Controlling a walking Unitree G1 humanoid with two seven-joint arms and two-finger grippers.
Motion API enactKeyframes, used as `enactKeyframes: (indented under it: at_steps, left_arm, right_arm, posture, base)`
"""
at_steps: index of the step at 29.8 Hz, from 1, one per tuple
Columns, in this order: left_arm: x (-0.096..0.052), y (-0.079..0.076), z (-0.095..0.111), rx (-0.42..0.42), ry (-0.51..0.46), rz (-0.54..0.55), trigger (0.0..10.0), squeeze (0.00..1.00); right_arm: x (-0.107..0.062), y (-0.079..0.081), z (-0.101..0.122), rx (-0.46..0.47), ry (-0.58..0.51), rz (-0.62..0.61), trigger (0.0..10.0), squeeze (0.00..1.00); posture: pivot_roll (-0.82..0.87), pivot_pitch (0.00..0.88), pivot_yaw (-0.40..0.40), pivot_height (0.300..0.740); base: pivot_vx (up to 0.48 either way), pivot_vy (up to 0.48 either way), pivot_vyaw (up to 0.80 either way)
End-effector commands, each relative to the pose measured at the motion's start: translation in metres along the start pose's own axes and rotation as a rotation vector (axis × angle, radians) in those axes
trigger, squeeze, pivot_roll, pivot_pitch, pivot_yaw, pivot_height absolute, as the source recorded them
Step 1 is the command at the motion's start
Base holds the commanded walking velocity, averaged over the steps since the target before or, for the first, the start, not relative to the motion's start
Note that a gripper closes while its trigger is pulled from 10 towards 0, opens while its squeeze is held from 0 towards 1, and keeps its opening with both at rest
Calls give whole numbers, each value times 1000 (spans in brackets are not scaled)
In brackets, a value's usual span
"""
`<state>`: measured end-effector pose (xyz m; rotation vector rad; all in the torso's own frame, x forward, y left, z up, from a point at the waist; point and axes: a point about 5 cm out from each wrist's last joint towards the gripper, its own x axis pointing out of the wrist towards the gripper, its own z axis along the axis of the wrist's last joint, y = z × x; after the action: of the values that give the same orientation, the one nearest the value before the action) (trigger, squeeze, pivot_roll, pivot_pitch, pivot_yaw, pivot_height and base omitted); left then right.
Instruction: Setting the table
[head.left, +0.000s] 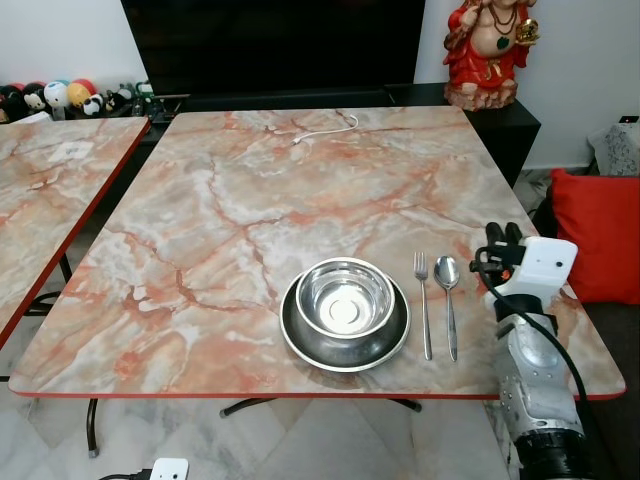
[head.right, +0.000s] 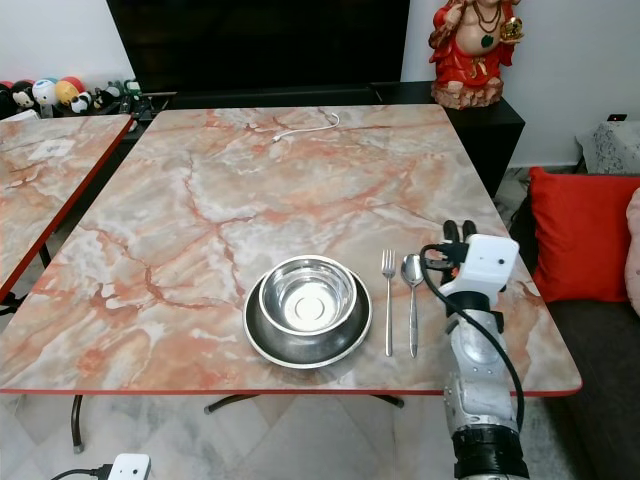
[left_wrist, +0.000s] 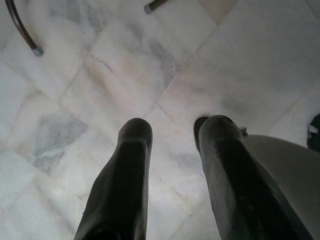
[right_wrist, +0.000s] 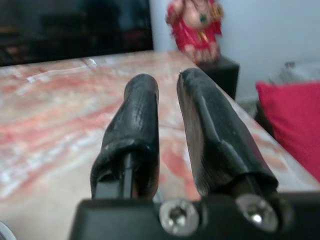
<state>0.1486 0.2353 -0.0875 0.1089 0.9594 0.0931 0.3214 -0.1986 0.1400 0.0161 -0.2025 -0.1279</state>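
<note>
With the bowl (head.left: 345, 298) nested in the plate (head.left: 345, 348) and fork (head.left: 423, 300) and spoon (head.left: 448, 290) just beside it, my right gripper (head.left: 503, 236) hovers near them, fingers slightly parted and empty, while my left gripper (left_wrist: 172, 150) hangs open over the floor (left_wrist: 100, 75).

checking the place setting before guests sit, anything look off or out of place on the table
The bowl sits in the plate, with fork and spoon parallel beside them. The one oddity is a white cable lying loose near the table's far edge.

White wall (head.left: 60, 40), marble floor (left_wrist: 200, 60), red cushion (head.left: 598, 235).
</note>
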Motion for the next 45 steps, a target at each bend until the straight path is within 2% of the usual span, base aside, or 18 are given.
enactKeyframes:
  at_steps: [1, 15, 19, 25, 32, 40, 45]
  left_arm:
    - [-3, -1, -13, -7, 46, 6, 10000, 0]
    - [-4, 14, -12, -4, 47, 14, 10000, 0]
    - [-5, 13, -13, -2, 49, 12, 10000, 0]
    - [-4, 5, -16, 3, 57, -2, 10000, 0]
    - [-4, 1, -17, 6, 61, -11, 10000, 0]
    - [-8, 7, -26, 4, 79, -3, 10000, 0]
    - [-7, 9, -22, 5, 73, -1, 10000, 0]
  right_arm:
    - [-2, 5, 5, -1, -15, 12, 10000, 0]
    - [-4, 22, 12, 11, -37, 73, 10000, 0]
    - [-3, 25, 15, 8, -48, 84, 10000, 0]
    - [-7, 39, 14, 4, -55, 131, 10000, 0]
    - [-10, 50, 13, 40, -45, 149, 10000, 0]
    - [-13, 62, 9, 59, -30, 176, 10000, 0]
    - [-12, 64, 11, 64, -31, 184, 10000, 0]
  posture:
    - [-124, 0, 28, 740]
    - [-115, 0, 20, 740]
    - [-117, 0, 20, 740]
    - [-118, 0, 19, 740]
    - [-116, 0, 14, 740]
    - [-111, 0, 11, 740]
    - [-108, 0, 9, 740]
  base:
    - [0, 480, 0]
    - [0, 480, 0]
    - [0, 480, 0]
    - [0, 480, 0]
    - [0, 480, 0]
    - [0, 480, 0]
    - [0, 480, 0]
